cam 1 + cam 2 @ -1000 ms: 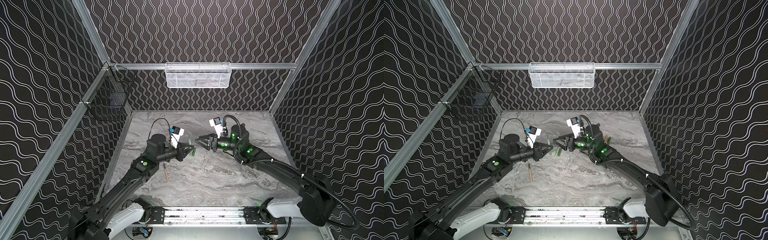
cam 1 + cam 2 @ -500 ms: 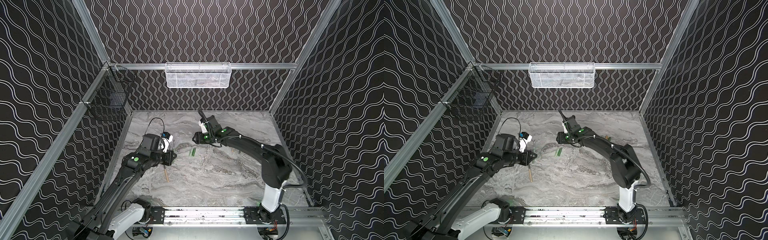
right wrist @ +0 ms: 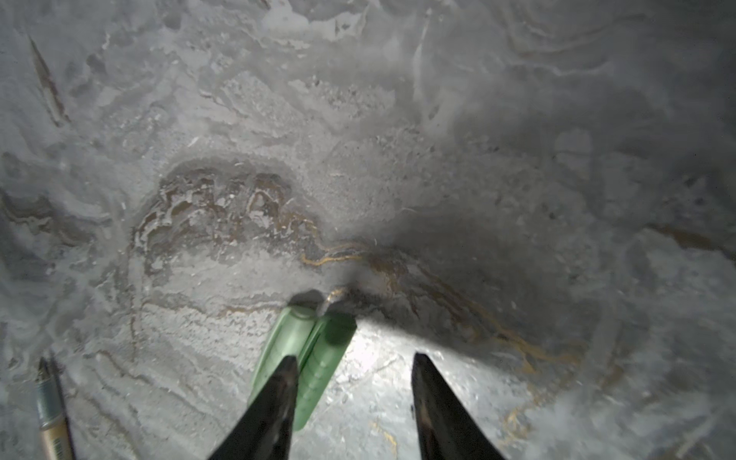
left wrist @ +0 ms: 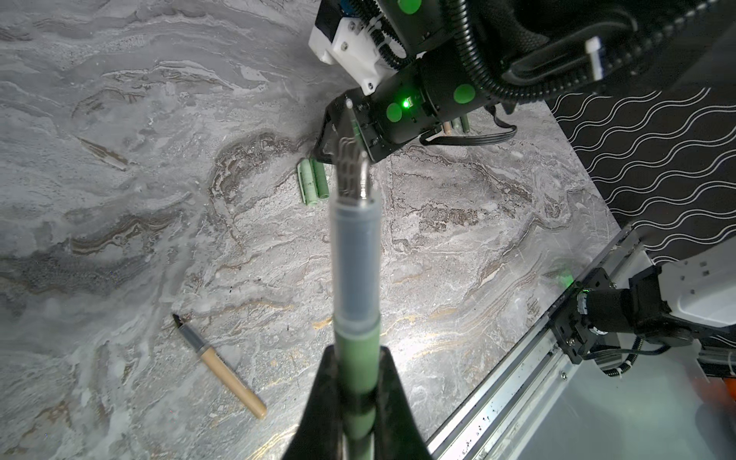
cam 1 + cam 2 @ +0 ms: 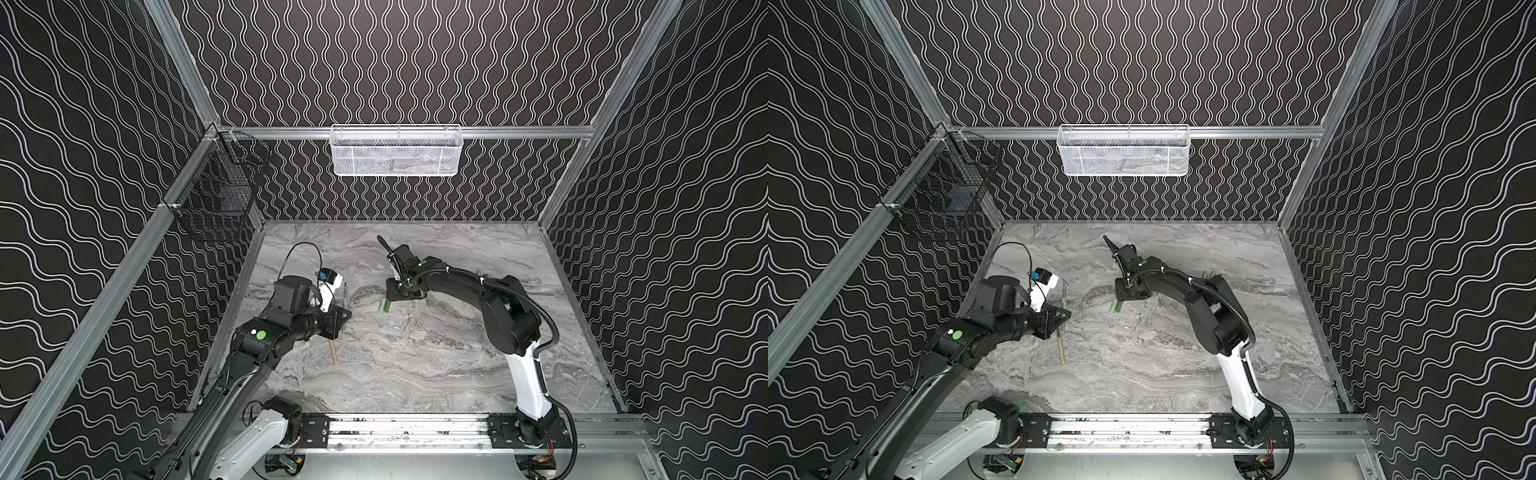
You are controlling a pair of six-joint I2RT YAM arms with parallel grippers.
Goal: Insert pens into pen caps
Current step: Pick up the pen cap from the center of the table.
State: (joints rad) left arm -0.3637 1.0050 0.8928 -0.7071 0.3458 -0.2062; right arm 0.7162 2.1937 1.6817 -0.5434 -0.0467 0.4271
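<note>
Right wrist view shows the right end effector (image 3: 352, 358), now lowered to the tabletop (image 3: 398, 159) from mid-air, half open and empty with 2 touching green pen caps (image 3: 314, 346) under 1 fingertip (image 3: 284, 370), so cap pickup appears next; the left end effector (image 4: 356, 352) stays clamped on a pale-green pen (image 4: 354, 255).

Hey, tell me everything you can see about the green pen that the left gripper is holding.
The pen is slim, with a pale green barrel that looks plastic, a translucent grey grip section and a metallic, ribbed tip. It is uncapped. The left gripper is shut on the green barrel, and the tip end juts out past the fingers. It seems to be held clear of the marble table, touching only the gripper.
</note>
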